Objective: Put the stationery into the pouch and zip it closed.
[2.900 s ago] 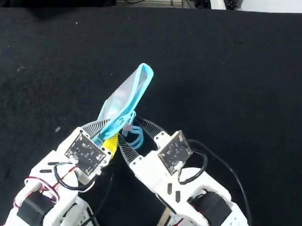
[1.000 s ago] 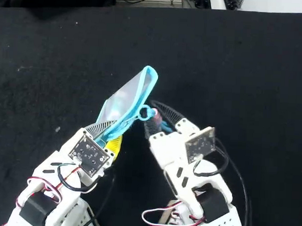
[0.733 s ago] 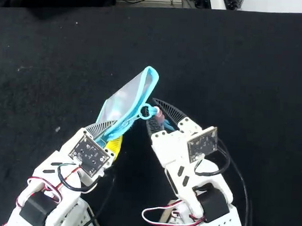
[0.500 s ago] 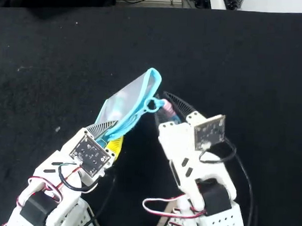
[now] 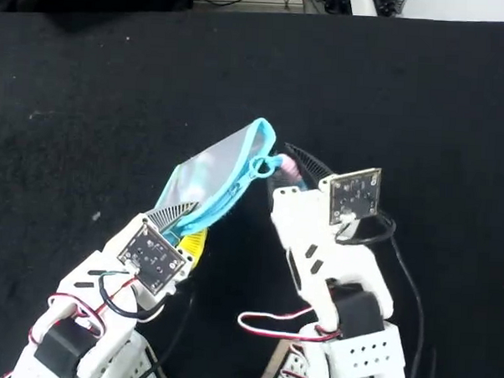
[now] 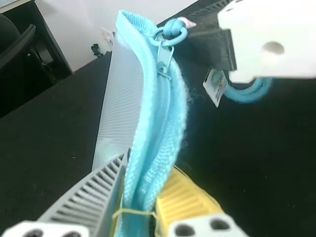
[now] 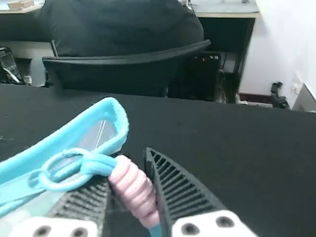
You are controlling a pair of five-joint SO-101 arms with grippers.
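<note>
The translucent pouch [image 5: 204, 172], edged in light blue zip tape, is held tilted above the black table [image 5: 423, 96], with one end high and the other low. The left gripper [image 6: 140, 213] is clamped on the pouch's lower end, pinching it between a grey ribbed finger and a yellow one. At the upper end the right gripper [image 7: 131, 197] is closed tight on a pink ribbed bead [image 7: 134, 187] joined to the blue ring pull [image 7: 58, 169] of the zip slider [image 6: 164, 55]. The slider sits close to the pouch's top corner. The zip below it looks shut, though its fuzzy edge leaves that uncertain.
</note>
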